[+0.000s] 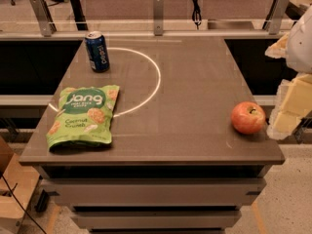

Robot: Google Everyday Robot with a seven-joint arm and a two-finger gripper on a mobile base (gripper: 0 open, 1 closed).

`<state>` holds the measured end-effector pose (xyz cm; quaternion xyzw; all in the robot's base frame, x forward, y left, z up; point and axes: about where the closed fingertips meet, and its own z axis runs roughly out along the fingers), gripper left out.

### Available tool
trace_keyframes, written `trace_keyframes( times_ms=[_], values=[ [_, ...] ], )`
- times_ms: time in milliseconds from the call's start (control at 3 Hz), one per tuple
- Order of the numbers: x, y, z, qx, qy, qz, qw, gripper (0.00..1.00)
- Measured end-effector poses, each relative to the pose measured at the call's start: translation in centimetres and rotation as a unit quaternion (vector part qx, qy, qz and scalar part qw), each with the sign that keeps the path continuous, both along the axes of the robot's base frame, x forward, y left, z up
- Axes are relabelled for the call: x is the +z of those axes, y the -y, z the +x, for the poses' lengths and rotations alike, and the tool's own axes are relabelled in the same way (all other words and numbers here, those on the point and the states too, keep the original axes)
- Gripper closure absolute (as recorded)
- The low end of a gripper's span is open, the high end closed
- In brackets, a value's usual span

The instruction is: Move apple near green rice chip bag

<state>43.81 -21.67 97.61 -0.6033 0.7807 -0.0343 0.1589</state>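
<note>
The apple (248, 117) is round and red-orange with a stem dimple. It sits on the grey table (185, 82) near the right front edge. The green rice chip bag (84, 114) lies flat at the table's left front, with white "Jang" lettering facing up. The apple and the bag are far apart, on opposite sides of the table. My gripper (282, 122) is at the right edge of the view, just right of the apple and off the table's side. It looks pale yellow and white and is partly cut off by the frame.
A dark blue drink can (97, 51) stands upright at the back left of the table. A thin white arc (155, 77) is marked on the tabletop. A railing with metal posts (158, 13) runs behind the table. A wooden piece (12, 184) sits at lower left.
</note>
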Motion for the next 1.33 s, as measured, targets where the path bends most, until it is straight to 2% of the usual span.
trace_keyframes(
  times_ms=[333,667,1000,1333],
  values=[
    [0.1,0.0,0.0,0.000,0.002,0.000,1.0000,0.00],
    [-0.4,-0.8,0.6,0.015,0.004,0.021,0.9997,0.00],
    [-1.7,-1.9,1.5,0.032,0.011,0.070,0.9970,0.00],
    [-3.4,-3.2,2.9,0.040,0.022,0.116,0.9922,0.00]
  ],
)
